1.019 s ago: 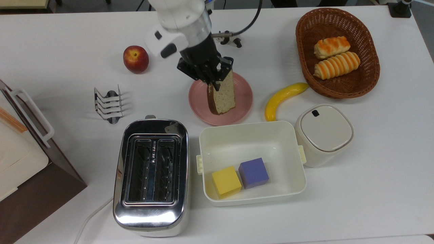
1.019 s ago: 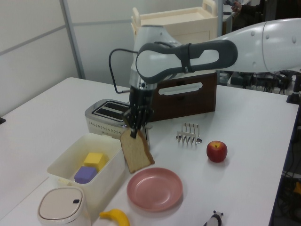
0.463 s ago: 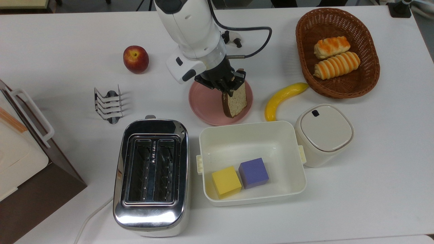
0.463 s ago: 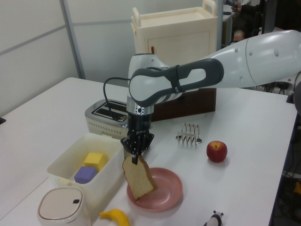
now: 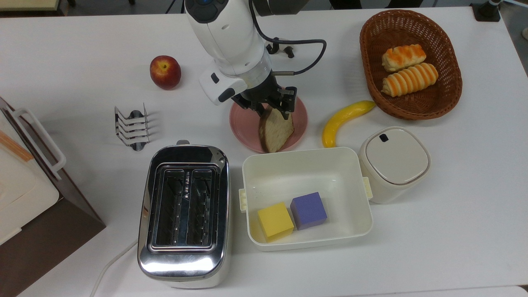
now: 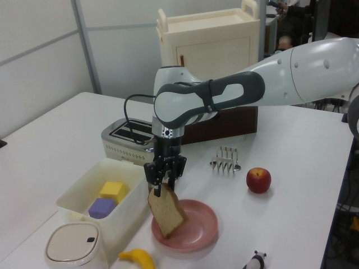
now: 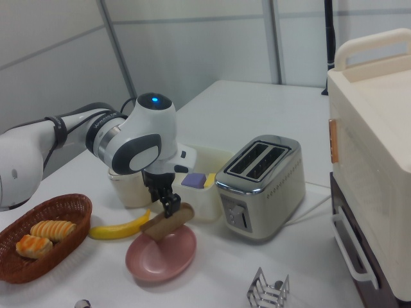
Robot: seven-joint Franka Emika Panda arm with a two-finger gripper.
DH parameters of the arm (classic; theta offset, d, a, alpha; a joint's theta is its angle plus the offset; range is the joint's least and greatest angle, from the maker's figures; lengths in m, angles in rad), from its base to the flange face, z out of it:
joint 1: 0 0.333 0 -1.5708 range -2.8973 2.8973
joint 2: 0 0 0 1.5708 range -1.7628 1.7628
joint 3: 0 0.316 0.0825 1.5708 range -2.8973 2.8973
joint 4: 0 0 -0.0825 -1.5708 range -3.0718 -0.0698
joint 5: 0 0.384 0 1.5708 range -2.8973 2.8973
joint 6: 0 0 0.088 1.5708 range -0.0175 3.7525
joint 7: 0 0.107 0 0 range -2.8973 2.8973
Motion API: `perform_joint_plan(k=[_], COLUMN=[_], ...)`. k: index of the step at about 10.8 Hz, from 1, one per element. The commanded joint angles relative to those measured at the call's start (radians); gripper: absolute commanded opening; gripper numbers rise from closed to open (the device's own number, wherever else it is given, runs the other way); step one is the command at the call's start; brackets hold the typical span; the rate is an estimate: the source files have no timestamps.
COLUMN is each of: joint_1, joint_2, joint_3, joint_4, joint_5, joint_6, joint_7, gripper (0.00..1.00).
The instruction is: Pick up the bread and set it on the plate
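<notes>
The bread [image 5: 274, 130], a tan speckled slice with a brown crust, leans tilted with its lower edge on the pink plate [image 5: 245, 123]. Its upper end sits between the spread fingers of my gripper [image 5: 273, 108], which is open just above the plate's middle. In the left view the bread [image 6: 167, 212] slants down from the gripper [image 6: 165, 178] onto the near side of the plate [image 6: 196, 227]. In the right view the slice [image 7: 168, 222] lies at a low angle over the plate [image 7: 160, 256] under the gripper [image 7: 170, 204].
A white tub [image 5: 303, 150] holding a yellow and a purple cube borders the plate. A banana [image 5: 344, 119], a lidded jar [image 5: 394, 163] and a basket [image 5: 367, 53] of rolls stand on the top view's right. Toaster [image 5: 183, 210], toast rack [image 5: 132, 126] and apple [image 5: 165, 72] lie on the top view's left.
The arm lowered the bread from above onto the plate. The fingers have spread apart, and the slice still leans at a slant.
</notes>
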Motion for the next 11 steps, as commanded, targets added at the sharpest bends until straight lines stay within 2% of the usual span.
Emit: perform_joint_plan(k=[1, 3, 7, 8, 10, 11], joint_1=[0.008, 0.011, 0.017, 0.017, 0.000, -0.015], joint_2=[-0.023, -0.054, -0.084, -0.107, -0.147, -0.176], joint_3=[-0.028, -0.053, -0.062, -0.059, -0.056, -0.056], joint_4=[-0.007, -0.007, -0.003, 0.008, 0.048, 0.052], joint_5=[-0.120, -0.206, -0.220, -0.253, -0.376, -0.393], joint_6=[-0.001, -0.024, -0.050, -0.053, -0.218, -0.285], joint_7=[-0.028, -0.093, -0.097, -0.097, -0.074, -0.083], gripper=[1.00, 1.00, 1.00, 1.00, 1.00, 1.00])
